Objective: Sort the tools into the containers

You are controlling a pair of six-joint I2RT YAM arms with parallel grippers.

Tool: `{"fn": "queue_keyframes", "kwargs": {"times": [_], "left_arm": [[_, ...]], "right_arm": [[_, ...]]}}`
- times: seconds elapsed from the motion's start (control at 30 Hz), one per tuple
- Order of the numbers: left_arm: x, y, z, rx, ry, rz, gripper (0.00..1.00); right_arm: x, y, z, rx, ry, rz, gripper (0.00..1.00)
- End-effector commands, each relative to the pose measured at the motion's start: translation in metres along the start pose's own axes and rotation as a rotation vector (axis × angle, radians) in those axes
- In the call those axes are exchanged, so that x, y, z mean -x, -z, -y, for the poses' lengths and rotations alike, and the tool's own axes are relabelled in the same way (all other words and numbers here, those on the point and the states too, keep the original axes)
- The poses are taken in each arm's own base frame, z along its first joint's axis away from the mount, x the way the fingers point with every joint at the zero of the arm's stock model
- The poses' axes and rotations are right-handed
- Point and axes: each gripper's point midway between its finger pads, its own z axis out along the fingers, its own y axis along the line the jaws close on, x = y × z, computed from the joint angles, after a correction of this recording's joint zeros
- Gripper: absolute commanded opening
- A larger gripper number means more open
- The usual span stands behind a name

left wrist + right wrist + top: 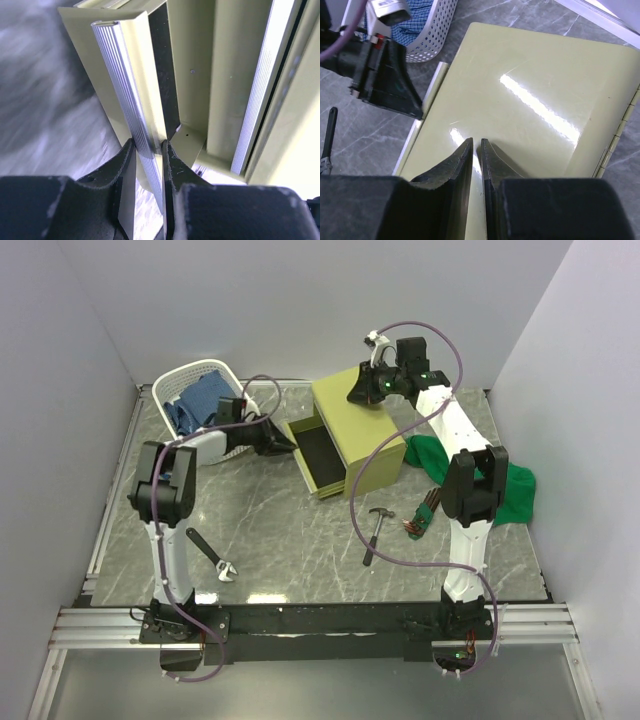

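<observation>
Chest [370, 435] drawer handle [125, 85] in left end effector [148, 144]; overhead hides grip.

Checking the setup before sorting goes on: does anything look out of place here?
A blue cloth fills much of the white basket, one of the sorting containers. A green cloth lies bunched beside the chest, with the hex key set next to it. Nothing looks spilled or damaged.

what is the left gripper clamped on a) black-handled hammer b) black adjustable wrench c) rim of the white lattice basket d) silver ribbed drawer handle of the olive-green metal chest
d: left wrist view shows the left gripper pinching the silver ribbed drawer handle of the olive-green metal chest
</observation>
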Motion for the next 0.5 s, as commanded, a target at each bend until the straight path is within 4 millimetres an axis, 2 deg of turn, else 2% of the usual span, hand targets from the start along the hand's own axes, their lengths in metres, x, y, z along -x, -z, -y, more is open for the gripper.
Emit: {"fn": "queue_keyframes", "kwargs": {"times": [0.0, 0.13, 0.27, 0.3, 0.37, 0.4, 0.47], "left_arm": [[-0.01, 0.038, 0.002, 0.031, -0.126, -0.004, 0.01], [-0.017, 0.052, -0.007, 0.068, -0.127, 0.003, 0.01], [-0.019, 0.055, -0.017, 0.094, -0.121, 0.013, 0.02], [-0.018, 0.055, -0.017, 0.092, -0.121, 0.013, 0.17], [-0.014, 0.057, -0.012, 0.089, -0.132, 0.027, 0.29], [-0.01, 0.059, -0.006, 0.088, -0.151, 0.034, 0.39], [-0.002, 0.068, 0.008, 0.09, -0.195, 0.056, 0.45]], "right_arm": [[-0.109, 0.003, 0.051, -0.183, -0.163, -0.31, 0.21], [-0.112, 0.002, 0.054, -0.187, -0.162, -0.316, 0.21], [-0.112, 0.002, 0.054, -0.184, -0.163, -0.317, 0.21], [-0.112, 0.001, 0.054, -0.182, -0.163, -0.316, 0.22], [-0.112, 0.002, 0.054, -0.182, -0.161, -0.315, 0.22], [-0.111, 0.002, 0.053, -0.182, -0.159, -0.314, 0.22], [-0.11, 0.003, 0.054, -0.183, -0.154, -0.313, 0.23]]}}
